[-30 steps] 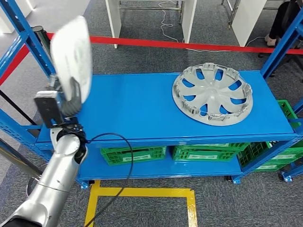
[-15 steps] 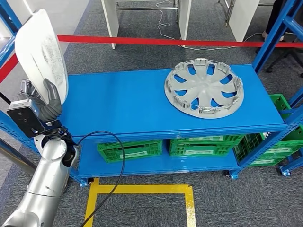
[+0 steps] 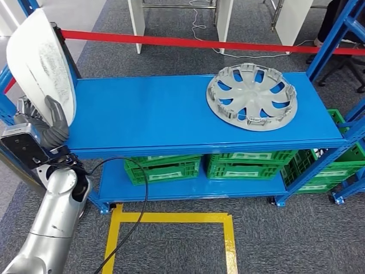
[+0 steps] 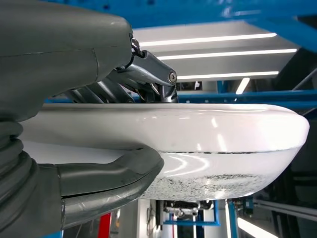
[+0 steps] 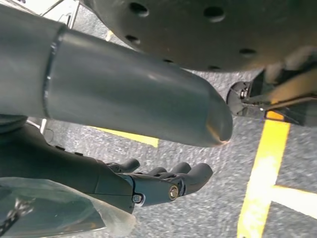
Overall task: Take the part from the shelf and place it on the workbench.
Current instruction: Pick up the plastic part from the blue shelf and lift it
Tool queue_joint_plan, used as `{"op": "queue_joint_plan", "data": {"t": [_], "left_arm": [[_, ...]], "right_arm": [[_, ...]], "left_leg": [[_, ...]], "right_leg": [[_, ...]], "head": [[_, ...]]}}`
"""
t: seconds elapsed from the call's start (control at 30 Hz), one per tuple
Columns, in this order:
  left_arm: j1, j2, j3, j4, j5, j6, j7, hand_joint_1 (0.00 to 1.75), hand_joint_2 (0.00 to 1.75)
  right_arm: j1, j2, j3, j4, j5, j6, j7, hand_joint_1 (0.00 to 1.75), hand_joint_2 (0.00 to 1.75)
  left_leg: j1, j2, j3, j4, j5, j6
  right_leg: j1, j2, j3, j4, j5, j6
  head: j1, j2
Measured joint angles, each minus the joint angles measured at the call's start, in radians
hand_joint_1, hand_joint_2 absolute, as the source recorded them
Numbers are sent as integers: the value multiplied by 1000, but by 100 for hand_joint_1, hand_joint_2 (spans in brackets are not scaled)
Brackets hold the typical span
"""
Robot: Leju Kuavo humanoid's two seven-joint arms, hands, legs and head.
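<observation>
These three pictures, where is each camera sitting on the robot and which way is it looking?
Head view: high on the body, looking forward and down at the blue shelf, the hubcap and the left arm.
Left wrist view: behind the left hand, looking along the white part it grips.
Right wrist view: behind the right hand, which hangs empty with fingers apart, looking at grey floor and yellow tape.
Shared: head and left wrist views both show the white part and left hand.
</observation>
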Motion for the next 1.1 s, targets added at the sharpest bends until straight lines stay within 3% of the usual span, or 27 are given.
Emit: {"op": "queue_joint_plan", "data": {"t": [0.07, 0.1, 0.17, 0.2, 0.27, 0.33, 0.37, 0.4, 0.43, 0.47, 0.5, 0.57, 0.6, 0.67, 0.73, 0.77, 0.83, 0.87, 0.9, 0.93, 0.97, 1.03, 1.1], "left_arm": [[4, 0, 16, -13, -18, 0, -8, 175, 175], [6, 1, 23, -18, -31, 0, -10, 175, 175], [8, 2, 32, -24, -47, 0, -11, 175, 175], [8, 3, 35, -27, -51, 0, -10, 175, 175], [10, 9, 39, -30, -56, 0, -5, 175, 175], [12, 13, 40, -31, -57, 0, -2, 175, 175], [15, 14, 40, -31, -58, 0, -2, 175, 175], [17, 15, 40, -31, -61, 0, -1, 175, 175], [19, 16, 41, -31, -67, 0, -1, 175, 175], [20, 17, 42, -32, -73, 0, 1, 175, 175], [20, 17, 43, -33, -80, 0, 3, 175, 175], [21, 16, 43, -39, -93, 0, 9, 175, 175], [21, 16, 43, -42, -99, 0, 12, 175, 175], [25, 16, 44, -46, -107, 0, 15, 175, 175], [28, 14, 48, -49, -117, 0, 14, 175, 175], [30, 12, 51, -51, -123, 0, 13, 175, 175], [36, 7, 60, -55, -135, 0, 8, 175, 175], [41, 6, 64, -57, -139, 0, 5, 175, 175], [46, 6, 68, -59, -142, 0, 4, 175, 175], [51, 6, 72, -61, -144, 0, 3, 175, 175], [56, 6, 77, -64, -146, 0, 2, 175, 175], [65, 6, 88, -75, -149, 0, -2, 175, 175], [72, 7, 99, -90, -149, 0, -7, 175, 175]], "right_arm": [[-1, 0, 1, 0, 5, -3, 2, 0, 0], [-2, 0, 2, 0, 8, -4, 5, 0, 0], [-1, 0, 2, 0, 14, -7, 13, 0, 0], [-2, 0, 3, 0, 15, -8, 18, 0, 0], [-3, 1, 6, 0, 16, -11, 22, 0, 0], [-4, 1, 8, 0, 17, -12, 23, 0, 0], [-4, 1, 8, 0, 17, -12, 23, 0, 0], [-4, 1, 9, 0, 16, -12, 24, 0, 0], [-4, 1, 9, 0, 16, -14, 26, 0, 0], [-4, 1, 9, 0, 15, -16, 29, 0, 0], [-4, 1, 9, 0, 15, -20, 33, 0, 0], [-4, 1, 9, 0, 15, -25, 40, 0, 0], [-5, 1, 9, 0, 15, -28, 44, 0, 0], [-4, 3, 9, 0, 15, -31, 50, 0, 0], [0, 5, 9, 0, 15, -32, 54, 0, 0], [1, 6, 9, 0, 15, -32, 56, 0, 0], [1, 7, 9, 0, 13, -26, 58, 0, 0], [1, 7, 9, 0, 10, -18, 56, 0, 0], [1, 7, 8, 0, 2, -5, 46, 0, 0], [2, 7, 6, 0, -10, 12, 28, 0, 0], [2, 8, 2, 0, -22, 27, 3, 0, 0], [0, 8, -6, 0, -39, 47, -51, 0, 0], [-4, 8, -9, 0, -40, 50, -83, 0, 0]], "left_leg": [[0, 0, -11, 5, 12, -9], [0, 0, -13, 6, 18, -15], [3, 0, -15, 7, 27, -26], [5, -1, -20, 13, 17, -32], [8, -3, -41, 75, -54, -45], [13, -4, -74, 205, -148, -56], [15, -4, -83, 262, -173, -59], [18, -4, -80, 293, -177, -61], [20, -4, -60, 288, -161, -62], [22, -4, -24, 246, -135, -62], [24, -4, 25, 176, -114, -61], [23, -7, 110, 41, -103, -56], [20, -8, 130, 3, -107, -51], [14, -8, 126, -12, -100, -38], [13, -4, 111, -18, -79, -19], [13, -2, 100, -22, -67, -11], [10, -1, 72, -22, -45, -2], [8, -1, 57, -21, -34, 0], [6, 0, 43, -20, -23, 0], [4, 1, 28, -19, -13, 0], [3, 1, 15, -18, -3, -1], [1, 2, -6, -15, 15, -6], [0, 2, -19, -11, 33, -14]], "right_leg": [[4, 0, 84, -122, 2, -5], [6, 1, 99, -147, -5, -8], [8, 0, 96, -153, 5, -20], [8, -2, 91, -155, 13, -28], [6, -5, 75, -158, 34, -44], [7, -6, 51, -156, 53, -49], [7, -7, 38, -155, 63, -50], [8, -6, 25, -153, 71, -49], [8, -6, 11, -150, 79, -47], [7, -6, -1, -146, 86, -45], [7, -5, -11, -143, 93, -41], [9, -3, -27, -137, 106, -30], [8, -3, -32, -137, 114, -23], [5, -2, -39, -140, 130, -8], [1, -1, -53, -124, 105, 2], [1, 0, -68, -90, 67, 5], [2, 0, -106, 35, -33, 7], [3, 0, -120, 102, -65, 8], [3, 0, -123, 147, -74, 8], [4, 0, -111, 162, -62, 6], [5, 0, -81, 139, -35, 4], [8, 0, 25, 5, 5, -4], [12, 1, 122, -138, -5, -10]], "head": [[-1, 0], [-1, 0], [0, 0], [0, 0], [-3, 0], [-5, 0], [-5, 0], [-5, 0], [-5, 0], [-6, 0], [-6, 0], [-5, 0], [-5, 0], [-4, 0], [-3, 0], [-2, 0], [1, 0], [2, 0], [1, 0], [1, 0], [1, 0], [2, 0], [0, 0]]}}
